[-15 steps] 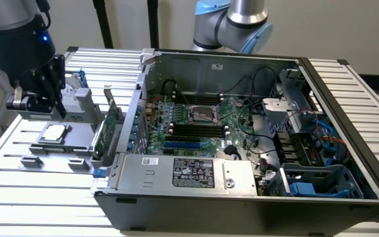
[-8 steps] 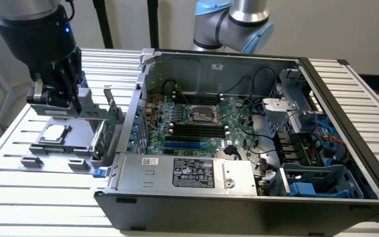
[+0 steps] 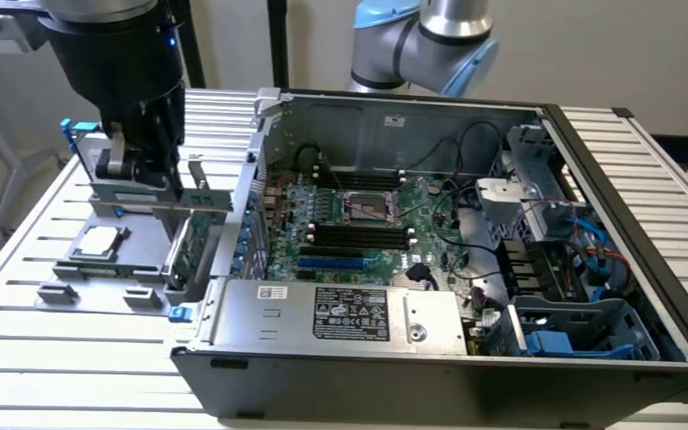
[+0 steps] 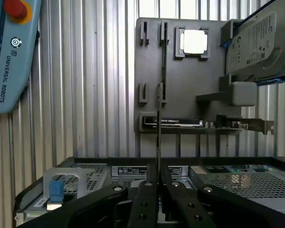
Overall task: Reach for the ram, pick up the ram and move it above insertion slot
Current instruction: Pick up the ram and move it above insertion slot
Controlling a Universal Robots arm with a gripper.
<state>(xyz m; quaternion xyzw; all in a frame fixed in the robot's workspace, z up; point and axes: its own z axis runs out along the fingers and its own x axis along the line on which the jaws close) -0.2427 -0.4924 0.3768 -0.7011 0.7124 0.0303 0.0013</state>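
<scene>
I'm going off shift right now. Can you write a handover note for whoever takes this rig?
Gripper: shut on the ram, which is held edge-on.
Where: over the grey parts tray, beside the open computer case.
Done: ram reached and gripped. It looks lifted out of its tray holder.
Left: the ram is not yet above the black memory slots on the motherboard.
</scene>
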